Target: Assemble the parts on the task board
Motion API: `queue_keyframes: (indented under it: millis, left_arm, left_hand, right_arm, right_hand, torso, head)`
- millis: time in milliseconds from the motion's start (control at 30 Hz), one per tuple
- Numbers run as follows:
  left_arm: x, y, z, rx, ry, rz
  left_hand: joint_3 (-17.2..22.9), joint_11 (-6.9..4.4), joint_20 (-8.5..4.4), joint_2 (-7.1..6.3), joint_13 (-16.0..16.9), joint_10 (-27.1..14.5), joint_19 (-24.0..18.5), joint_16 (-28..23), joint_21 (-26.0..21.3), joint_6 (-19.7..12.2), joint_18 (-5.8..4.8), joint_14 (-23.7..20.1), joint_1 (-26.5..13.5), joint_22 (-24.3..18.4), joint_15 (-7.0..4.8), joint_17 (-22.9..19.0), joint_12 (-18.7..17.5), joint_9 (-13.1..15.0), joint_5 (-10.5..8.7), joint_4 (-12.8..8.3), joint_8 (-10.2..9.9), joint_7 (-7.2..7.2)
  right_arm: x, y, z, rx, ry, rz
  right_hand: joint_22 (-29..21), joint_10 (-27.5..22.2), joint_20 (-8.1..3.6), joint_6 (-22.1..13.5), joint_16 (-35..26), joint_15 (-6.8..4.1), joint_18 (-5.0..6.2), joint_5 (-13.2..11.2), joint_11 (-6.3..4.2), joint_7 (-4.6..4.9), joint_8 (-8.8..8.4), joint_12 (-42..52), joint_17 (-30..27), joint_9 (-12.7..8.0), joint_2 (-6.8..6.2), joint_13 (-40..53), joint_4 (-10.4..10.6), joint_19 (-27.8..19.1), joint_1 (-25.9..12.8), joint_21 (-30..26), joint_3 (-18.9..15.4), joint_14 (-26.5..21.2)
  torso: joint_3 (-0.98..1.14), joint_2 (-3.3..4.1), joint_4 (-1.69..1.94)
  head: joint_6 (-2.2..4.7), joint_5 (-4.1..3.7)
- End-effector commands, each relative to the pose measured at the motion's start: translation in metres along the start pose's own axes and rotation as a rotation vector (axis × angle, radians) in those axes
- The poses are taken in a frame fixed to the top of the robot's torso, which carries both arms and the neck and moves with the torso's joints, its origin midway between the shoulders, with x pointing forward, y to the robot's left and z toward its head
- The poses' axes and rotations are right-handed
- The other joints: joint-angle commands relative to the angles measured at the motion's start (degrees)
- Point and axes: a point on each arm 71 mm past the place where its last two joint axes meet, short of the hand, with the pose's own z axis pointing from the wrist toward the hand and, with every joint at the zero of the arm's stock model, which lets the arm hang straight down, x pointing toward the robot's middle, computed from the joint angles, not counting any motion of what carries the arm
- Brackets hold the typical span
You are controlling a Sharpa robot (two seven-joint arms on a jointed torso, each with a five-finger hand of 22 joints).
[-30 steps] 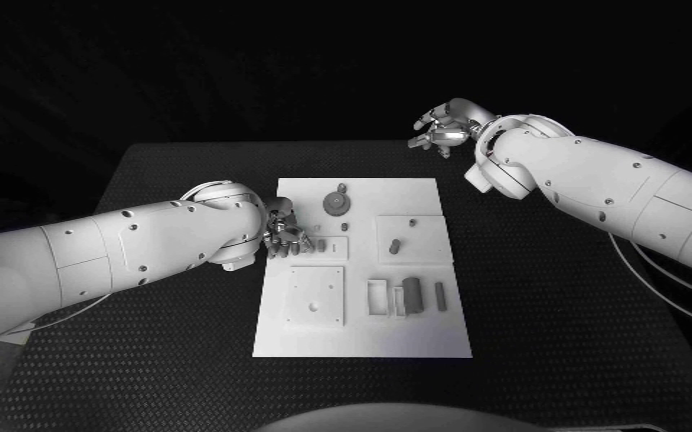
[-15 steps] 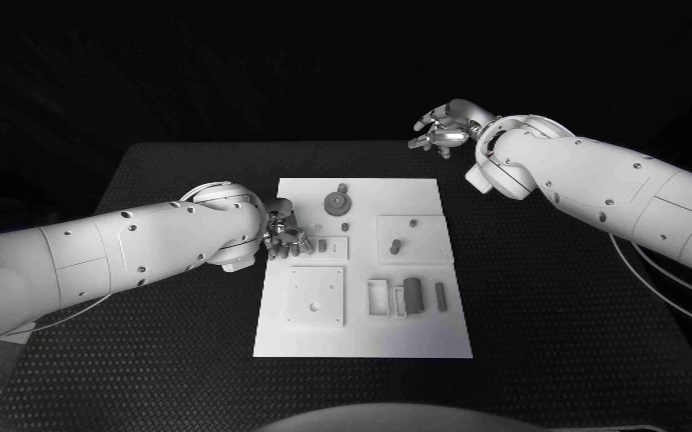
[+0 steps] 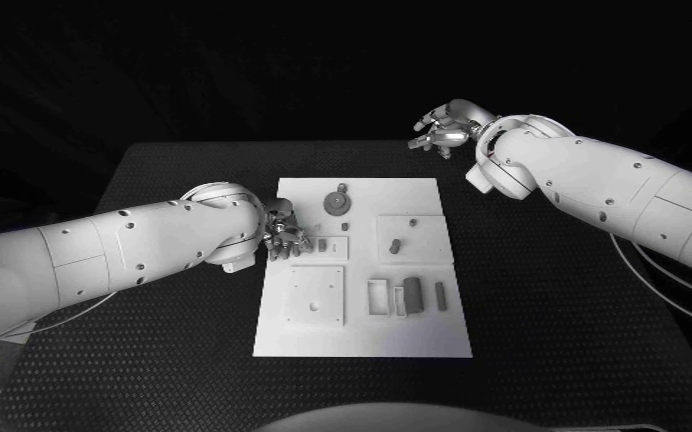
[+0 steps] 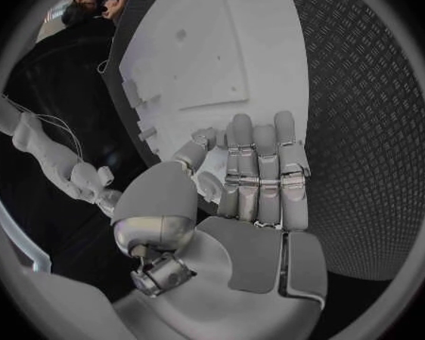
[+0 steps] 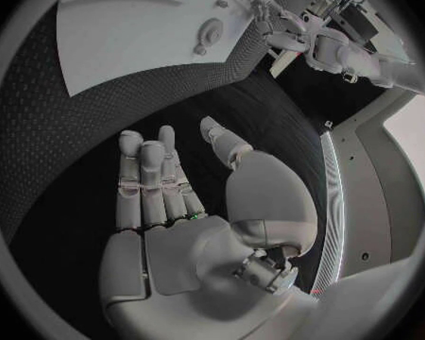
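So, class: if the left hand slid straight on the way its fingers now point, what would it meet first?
The left hand sits at the task board's left edge, fingers aimed almost straight down. Likely first contact is the board surface just beneath the fingertips, though their height above it is unclear.

The left hand point(image 3: 284, 235) sat at the board's point(image 3: 433, 337) nine o'clock edge, and the head view did not settle whether its fingertips touched the plate or a part. Its palm was hidden by the forearm. In the left wrist view the fingers point(image 4: 260, 166) covered the board point(image 4: 260, 60) edge below them, so any contact there could not be told. The small grey pieces point(image 3: 413, 293) near the board's five o'clock corner were a thick block and a thin bar. The round piece point(image 3: 336, 202) toward twelve o'clock was too small to identify. The right arm point(image 3: 606, 187) was cut off at the three o'clock edge.
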Motion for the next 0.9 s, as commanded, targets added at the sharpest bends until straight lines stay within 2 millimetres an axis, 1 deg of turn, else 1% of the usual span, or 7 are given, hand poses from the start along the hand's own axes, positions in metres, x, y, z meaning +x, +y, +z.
queue_keyframes:
  millis: [33, 67, 100, 333, 567, 733, 900]
  left_arm:
    - [0.0052, 0.0005, 0.0009, 0.016, 0.03, -0.039]
    - [0.0052, 0.0005, 0.0009, 0.017, 0.032, -0.039]
    - [0.0053, 0.0005, 0.0009, 0.018, 0.033, -0.04]
    - [0.0049, 0.0022, 0.0005, 0.016, 0.032, -0.045]
    - [0.0037, 0.0047, 0.0004, 0.011, 0.026, -0.049]
    - [0.003, 0.005, 0.0006, 0.007, 0.018, -0.053]
    - [0.0026, 0.0054, 0.0005, 0.007, 0.014, -0.055]
  left_hand:
    - [1.0, 0.24, 0.11, 1.76, -0.1, -0.2, -0.5, -0.1, -0.1, -1.2, -0.69, -0.6, 2.5, -0.1, 0.04, -0.1, -0.2, 0.0, 0.0, -1.1, -0.6, 0.31]
    - [2.9, 0.26, 0.21, 1.11, -0.1, -0.1, -0.4, -0.2, -0.2, -1.2, -0.72, -0.5, 3.8, -0.2, 0.07, -0.1, -0.2, 0.1, -3.33, -0.1, -0.6, 0.27]
    - [5.1, 0.23, 0.21, 0.17, -0.1, -0.1, -0.3, -0.2, -0.2, -1.2, -0.72, -0.4, 4.9, -0.3, 0.12, -0.2, -0.2, 0.2, -5.38, 1.5, -0.5, 0.3]
    - [5.8, 0.18, 0.16, 0.4, -0.1, 0.0, -0.2, -0.2, -0.1, -0.9, -0.7, -0.4, 5.7, -0.3, 0.11, -0.2, -0.1, 0.5, -6.04, 1.8, -0.2, 0.19]
    - [5.8, 0.14, 0.18, 0.43, -0.1, 0.0, -0.2, -0.1, -0.1, -0.8, -0.72, -0.4, 5.7, -0.2, 0.12, -0.2, -0.1, 0.8, -6.11, 1.8, 0.0, 0.14]
    - [5.8, 0.12, 0.17, 0.42, -0.1, 0.0, -0.2, -0.1, -0.1, -0.7, -0.72, -0.3, 5.7, -0.2, 0.1, -0.2, 0.0, 0.9, -6.13, 1.9, 0.1, 0.11]
    - [5.8, 0.1, 0.15, 0.41, -0.1, 0.1, -0.1, -0.1, -0.1, -0.7, -0.72, -0.3, 5.7, -0.2, 0.09, -0.2, 0.0, 1.0, -6.13, 2.0, 0.1, 0.1]
  right_arm:
    - [0.0014, -0.0001, 0.0, -0.002, 0.017, -0.011]
    - [0.0014, -0.0002, -0.0001, -0.002, 0.017, -0.011]
    - [0.0014, -0.0003, -0.0001, -0.001, 0.017, -0.011]
    - [0.0018, -0.0005, -0.0001, -0.001, 0.019, -0.012]
    - [0.0018, -0.0008, -0.0003, 0.0, 0.019, -0.012]
    - [0.0023, -0.0011, -0.0003, 0.0, 0.02, -0.012]
    - [0.0024, -0.0013, -0.0004, 0.0, 0.021, -0.012]
  right_hand:
    - [1.0, -0.5, -0.41, 0.2, 0.3, -0.36, 2.11, 0.1, -0.01, 2.56, 0.39, 0.3, -0.1, -0.1, 0.29, -0.1, 0.3, 0.0, -0.2, -0.3, 0.1, -0.2]
    - [1.0, -0.5, -0.41, 0.2, 0.3, -0.36, 2.11, 0.1, -0.01, 2.56, 0.39, 0.3, -0.1, -0.1, 0.29, -0.1, 0.3, 0.0, -0.2, -0.3, 0.1, -0.2]
    - [1.0, -0.5, -0.41, 0.2, 0.3, -0.35, 2.11, 0.1, -0.01, 2.56, 0.39, 0.3, -0.1, -0.1, 0.29, -0.1, 0.3, 0.0, -0.2, -0.3, 0.0, -0.2]
    - [1.0, -0.5, -0.41, 0.2, 0.3, -0.35, 2.11, 0.1, -0.01, 2.56, 0.39, 0.3, -0.1, -0.1, 0.29, -0.1, 0.3, 0.0, -0.2, -0.3, 0.0, -0.2]
    - [1.0, -0.5, -0.41, 0.1, 0.3, -0.35, 2.11, 0.1, -0.01, 2.56, 0.4, 0.3, -0.1, -0.1, 0.3, -0.1, 0.3, 0.0, -0.2, -0.3, 0.0, -0.2]
    - [1.0, -0.5, -0.4, 0.1, 0.4, -0.35, 2.11, 0.1, -0.01, 2.56, 0.41, 0.4, -0.1, -0.1, 0.3, -0.1, 0.3, 0.0, -0.2, -0.3, 0.0, -0.2]
    - [1.0, -0.5, -0.4, 0.1, 0.4, -0.35, 2.11, 0.1, -0.01, 2.56, 0.41, 0.4, -0.1, -0.1, 0.32, -0.1, 0.3, 0.0, -0.2, -0.3, 0.0, -0.2]
  torso:
    - [-0.01, 0.0, -0.06]
    - [-0.02, 0.0, -0.05]
    - [-0.03, 0.01, -0.05]
    - [-0.02, 0.02, 0.04]
    - [-0.06, 0.02, 0.03]
    - [-0.02, 0.0, 0.0]
    - [-0.04, 0.0, 0.02]
  head:
    - [0.0, -0.01]
    - [-0.03, -0.03]
    - [-0.07, -0.04]
    - [-0.11, -0.1]
    - [-0.11, -0.08]
    - [-0.16, -0.08]
    - [-0.18, -0.15]
